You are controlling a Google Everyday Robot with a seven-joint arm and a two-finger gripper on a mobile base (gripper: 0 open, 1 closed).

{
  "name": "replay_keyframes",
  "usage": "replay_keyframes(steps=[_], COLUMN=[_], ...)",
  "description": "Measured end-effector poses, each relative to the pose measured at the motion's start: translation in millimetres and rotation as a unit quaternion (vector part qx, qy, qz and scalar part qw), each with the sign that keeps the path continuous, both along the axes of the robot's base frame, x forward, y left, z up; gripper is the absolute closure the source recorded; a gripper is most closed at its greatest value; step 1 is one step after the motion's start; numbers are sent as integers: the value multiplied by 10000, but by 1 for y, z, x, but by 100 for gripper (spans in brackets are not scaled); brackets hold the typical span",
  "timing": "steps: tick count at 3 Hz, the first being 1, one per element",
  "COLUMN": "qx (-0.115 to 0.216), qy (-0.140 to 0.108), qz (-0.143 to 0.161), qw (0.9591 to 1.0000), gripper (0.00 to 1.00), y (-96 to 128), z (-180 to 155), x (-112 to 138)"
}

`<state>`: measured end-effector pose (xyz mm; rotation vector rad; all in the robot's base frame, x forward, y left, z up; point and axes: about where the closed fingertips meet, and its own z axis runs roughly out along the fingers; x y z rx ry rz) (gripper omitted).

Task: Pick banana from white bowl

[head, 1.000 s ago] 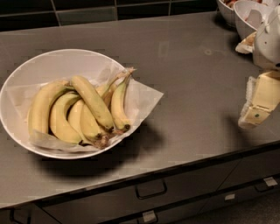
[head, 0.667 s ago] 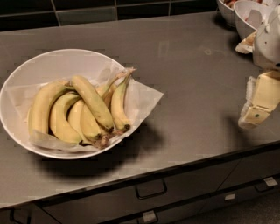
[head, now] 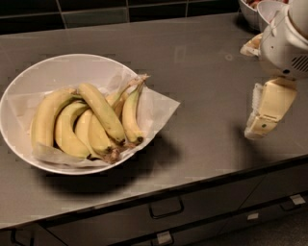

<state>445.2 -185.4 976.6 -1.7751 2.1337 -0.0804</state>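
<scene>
The white bowl (head: 48, 65) sits on the left of the grey counter, lined with crinkled white paper, and holds several yellow bananas. The banana (head: 103, 113), long and fairly straight with a dark brown tip, lies on top of the others, running diagonally from upper left to lower right. My gripper (head: 257, 129) hangs over the right side of the counter, pointing down, well to the right of the bowl and apart from it. It holds nothing.
Other bowls (head: 255, 12) stand at the back right corner behind my arm. A dark tiled wall runs along the back. The counter's front edge has drawers with handles (head: 166, 207) below it.
My gripper has shifted a little to the left, toward the bowl. The bowl and bananas have not moved.
</scene>
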Motion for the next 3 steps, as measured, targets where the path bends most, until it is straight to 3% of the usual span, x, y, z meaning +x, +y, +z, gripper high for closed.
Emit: replay_keyframes(steps=[1,2,3], qx=[63,63,234], qy=[180,180,54], qz=[275,275,641], qw=[9994,9994,9977], gripper=[0,0,0], y=[20,20,56], z=[-18,-18,-2], x=[7,7,4])
